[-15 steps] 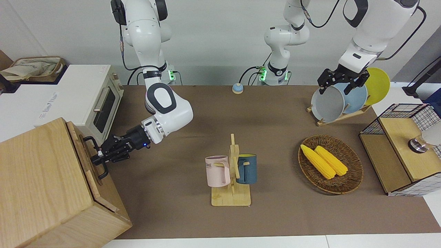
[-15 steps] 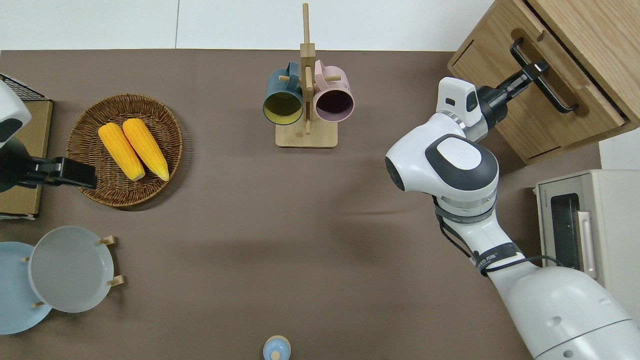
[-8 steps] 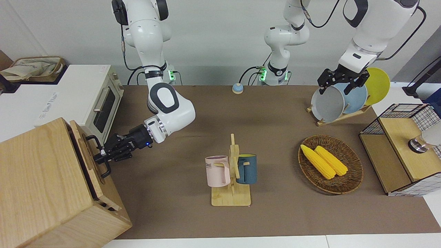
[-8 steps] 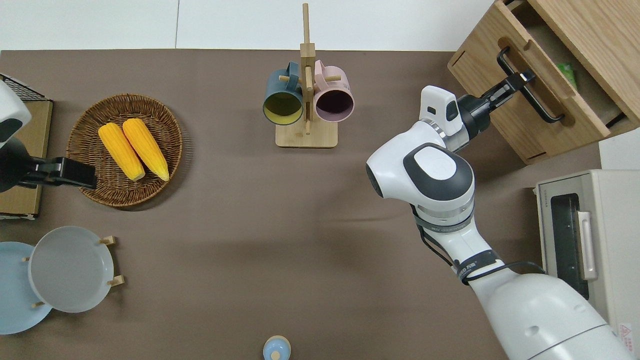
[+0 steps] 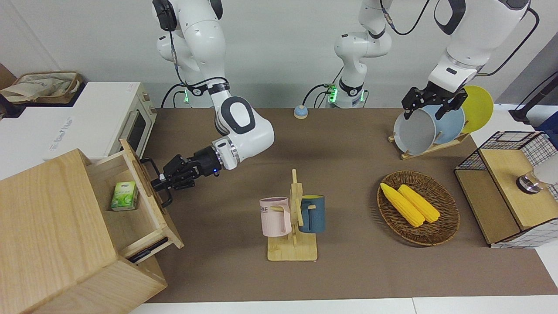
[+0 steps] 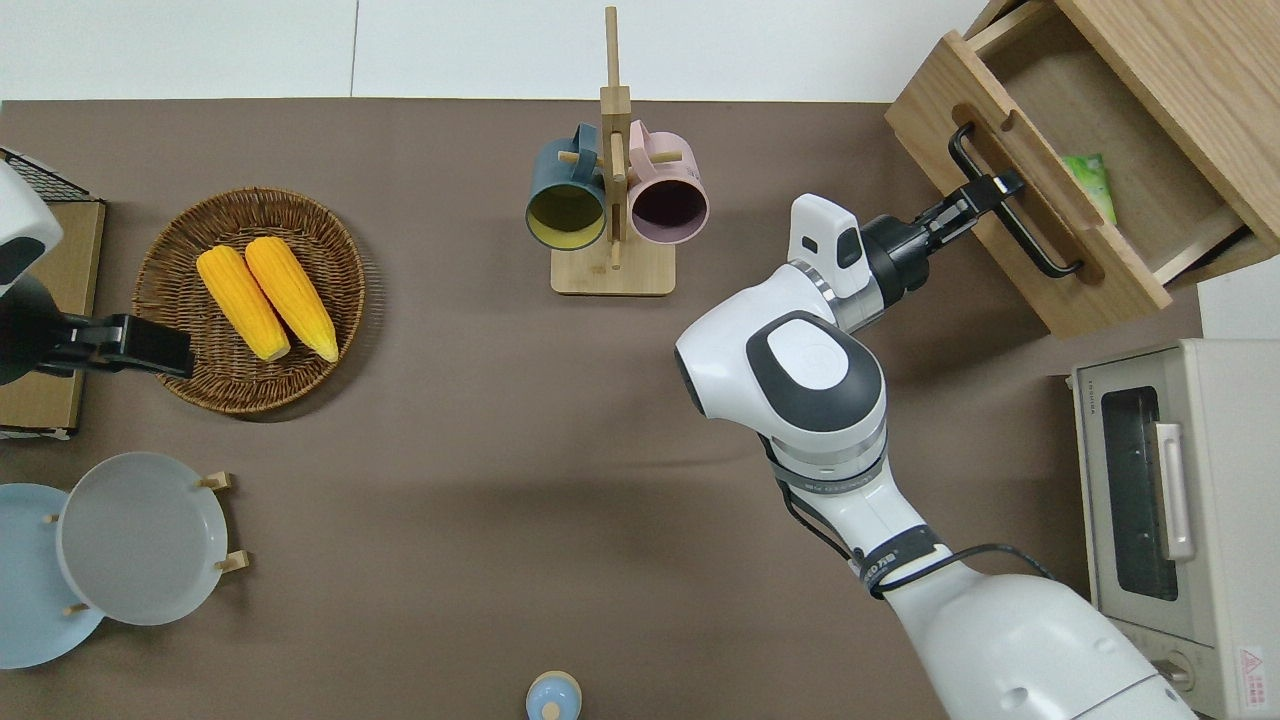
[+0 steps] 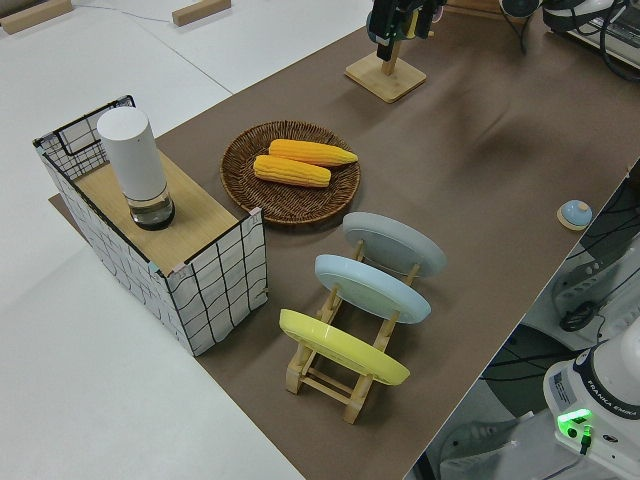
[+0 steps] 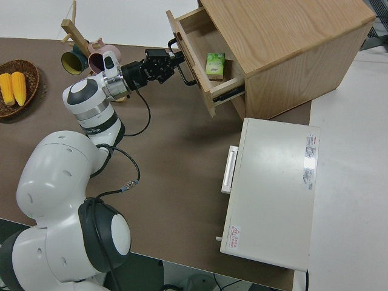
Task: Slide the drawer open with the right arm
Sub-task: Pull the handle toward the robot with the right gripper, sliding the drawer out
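The drawer (image 5: 165,224) stands pulled well out of the wooden cabinet (image 5: 48,226) at the right arm's end of the table. My right gripper (image 5: 162,179) is shut on the drawer's black bar handle (image 5: 168,201), near the handle's middle. From overhead, the right gripper (image 6: 1000,185) meets the handle (image 6: 1045,255) on the drawer front (image 6: 1000,265). A small green packet (image 6: 1090,185) lies inside the drawer. The right side view shows the open drawer (image 8: 200,79), the packet (image 8: 215,65) and the gripper (image 8: 173,60). My left gripper (image 5: 429,104) is parked and open.
A white toaster oven (image 5: 117,126) stands beside the cabinet, nearer to the robots. A mug rack (image 5: 292,218) with two mugs is mid-table. Toward the left arm's end are a corn basket (image 5: 418,207), a plate rack (image 5: 431,126) and a wire-mesh box (image 5: 510,187).
The right gripper has drawn back toward the table's middle with the handle in it. The drawer slid from nearly shut to wide open, uncovering the green packet. The left arm stayed still.
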Robot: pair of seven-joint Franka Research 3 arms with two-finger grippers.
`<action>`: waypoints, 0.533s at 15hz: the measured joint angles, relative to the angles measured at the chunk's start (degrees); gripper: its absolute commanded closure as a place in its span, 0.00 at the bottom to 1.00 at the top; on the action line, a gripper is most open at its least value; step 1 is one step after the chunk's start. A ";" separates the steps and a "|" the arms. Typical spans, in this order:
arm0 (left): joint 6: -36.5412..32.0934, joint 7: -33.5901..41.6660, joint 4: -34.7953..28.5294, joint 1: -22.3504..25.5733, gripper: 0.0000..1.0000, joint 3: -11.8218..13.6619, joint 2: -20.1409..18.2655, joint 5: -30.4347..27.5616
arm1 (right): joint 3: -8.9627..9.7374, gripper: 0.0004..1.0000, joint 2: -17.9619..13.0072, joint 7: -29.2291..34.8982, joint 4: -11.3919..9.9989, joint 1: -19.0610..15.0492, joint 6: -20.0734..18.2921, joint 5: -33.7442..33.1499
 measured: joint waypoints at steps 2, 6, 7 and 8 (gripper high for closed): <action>0.00 0.00 0.00 0.00 0.01 0.00 0.00 0.00 | 0.06 1.00 -0.03 -0.54 0.09 1.99 -2.20 1.67; 0.00 0.00 0.00 0.00 0.01 0.00 0.00 0.00 | 0.21 1.00 0.00 -0.70 0.06 5.26 -5.99 3.86; 0.00 0.00 0.00 0.00 0.01 0.00 0.00 0.00 | 0.27 1.00 0.00 -0.73 0.06 6.08 -7.02 4.53; 0.00 0.00 0.00 0.00 0.01 0.00 0.00 0.00 | 0.37 1.00 0.01 -0.78 0.06 6.92 -7.94 5.03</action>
